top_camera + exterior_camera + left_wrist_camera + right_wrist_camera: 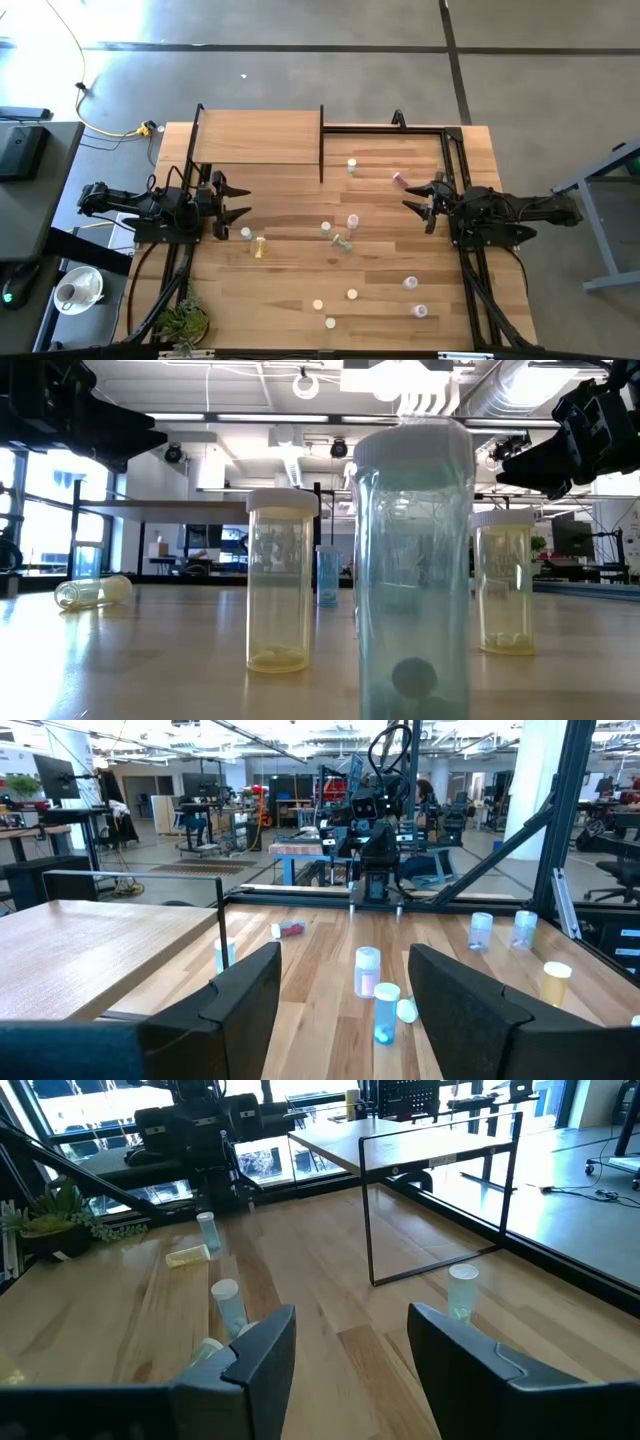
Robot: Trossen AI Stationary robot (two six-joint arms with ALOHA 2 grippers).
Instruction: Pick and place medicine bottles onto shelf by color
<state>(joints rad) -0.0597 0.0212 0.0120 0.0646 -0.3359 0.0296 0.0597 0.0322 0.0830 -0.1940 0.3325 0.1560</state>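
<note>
Wood shelf [262, 137] bare; both claws released, left claw [238, 200], right claw [417, 196]; bottle tints unclear from above.

The wood-plank tabletop [300, 290] stands on a grey concrete floor [300, 70] crossed by dark seam lines, with a yellow cable [100, 125] trailing across it at the far left and a small potted plant [183, 322] at the near left corner. Beyond the tabletop the room is an open workshop with a white ceiling [250, 390] carrying exposed ducts and pipes, bright windows [40, 510] on the left, and blue-framed workbenches [300, 850] and other equipment farther back.
</note>
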